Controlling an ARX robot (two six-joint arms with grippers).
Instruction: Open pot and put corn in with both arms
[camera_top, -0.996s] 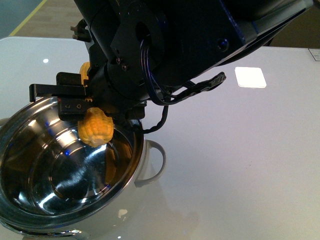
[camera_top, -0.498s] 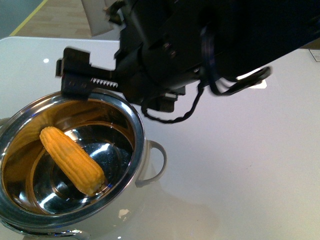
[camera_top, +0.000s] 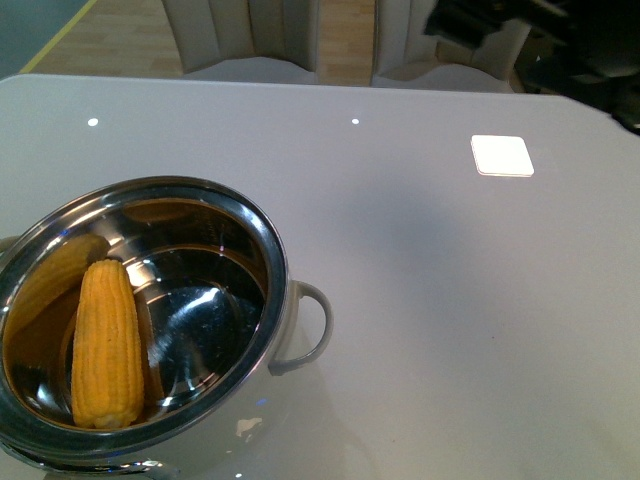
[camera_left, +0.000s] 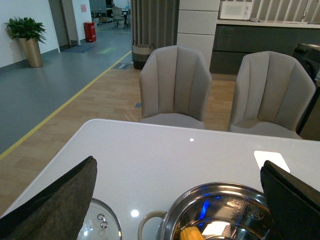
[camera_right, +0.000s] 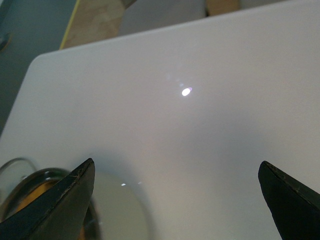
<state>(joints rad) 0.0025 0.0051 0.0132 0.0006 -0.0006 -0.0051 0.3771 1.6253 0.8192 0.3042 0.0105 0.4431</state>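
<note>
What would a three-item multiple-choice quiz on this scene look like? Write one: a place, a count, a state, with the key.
1. Where is the corn?
A. on the table beside the pot
B. lying inside the pot
C. held in a gripper

2. How many chairs stand behind the table in the left wrist view?
A. one
B. two
C. four

3. What is the state of the pot?
A. uncovered
B. covered by its lid
C. tipped on its side

Key: 1 B, the cob rests against the steel inner wall. 2 B, two grey chairs sit side by side. 3 A, the glass lid lies on the table beside the pot and its inside shows.
</note>
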